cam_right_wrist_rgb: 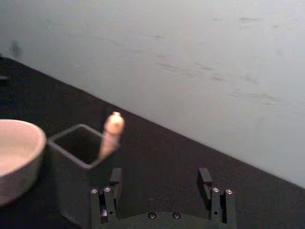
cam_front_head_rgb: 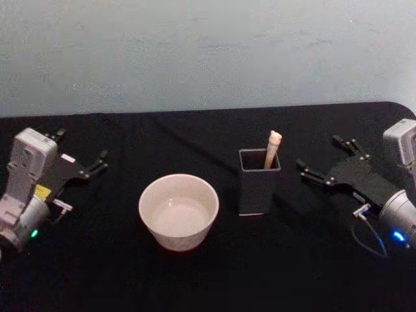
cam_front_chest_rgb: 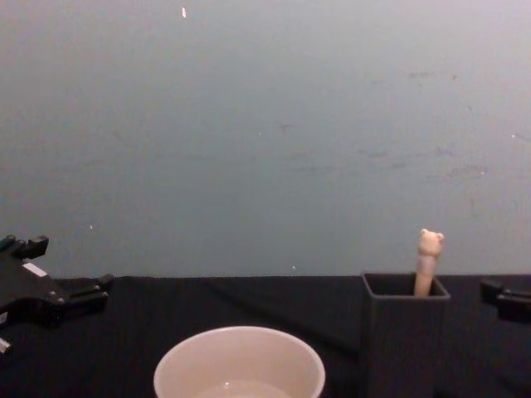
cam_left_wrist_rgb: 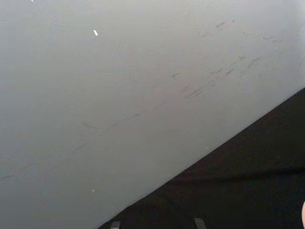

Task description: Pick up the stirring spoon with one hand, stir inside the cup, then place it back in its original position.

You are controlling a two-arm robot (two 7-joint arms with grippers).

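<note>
The stirring spoon stands in the dark grey square holder, its beige bear-head handle poking above the rim. The cream cup sits left of the holder and holds a little clear liquid. My right gripper hovers open to the right of the holder, apart from it. In the right wrist view its fingers point past the holder and spoon. My left gripper rests open at the far left, away from the cup.
A black cloth covers the table, which ends at a pale wall behind. The table's back right corner is rounded. Free cloth lies between the cup and the left gripper.
</note>
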